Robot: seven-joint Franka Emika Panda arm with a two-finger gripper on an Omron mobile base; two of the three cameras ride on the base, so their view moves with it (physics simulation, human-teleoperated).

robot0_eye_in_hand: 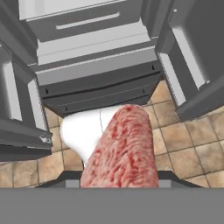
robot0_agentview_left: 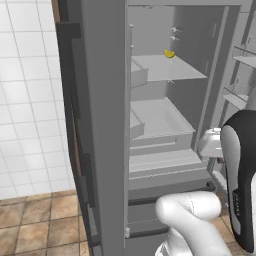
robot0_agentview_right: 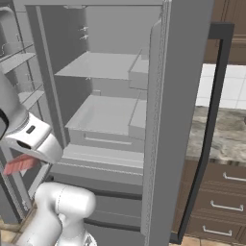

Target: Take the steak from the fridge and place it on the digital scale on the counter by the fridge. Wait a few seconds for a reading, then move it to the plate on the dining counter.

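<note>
Steak (robot0_eye_in_hand: 124, 148) sits clenched in the gripper (robot0_eye_in_hand: 119, 186), its marbled pink-red slab jutting from between the jaws and, in the hand view, pointing toward the fridge's (robot0_agentview_right: 110, 115) lower drawers and the tan floor tiles (robot0_eye_in_hand: 175, 140) in front of them. From the right base view the same meat shows as a red sliver (robot0_agentview_right: 20, 165) under the white hand, clear of the shelves and hanging out in front of the open compartment, so it appears lifted out and ready to be carried to the scale. The grip looks firm, taken at one end, likely to leave the length free for setting down flat. The hand is held low before the fridge and tilted downward, with the arm's white elbow (robot0_agentview_left: 192, 210) bent beneath it. Both doors stand wide, their bins flanking the hand on either side. A small yellow item (robot0_agentview_left: 169, 53) rests on an upper shelf (robot0_agentview_left: 165, 70), well apart from the work.
</note>
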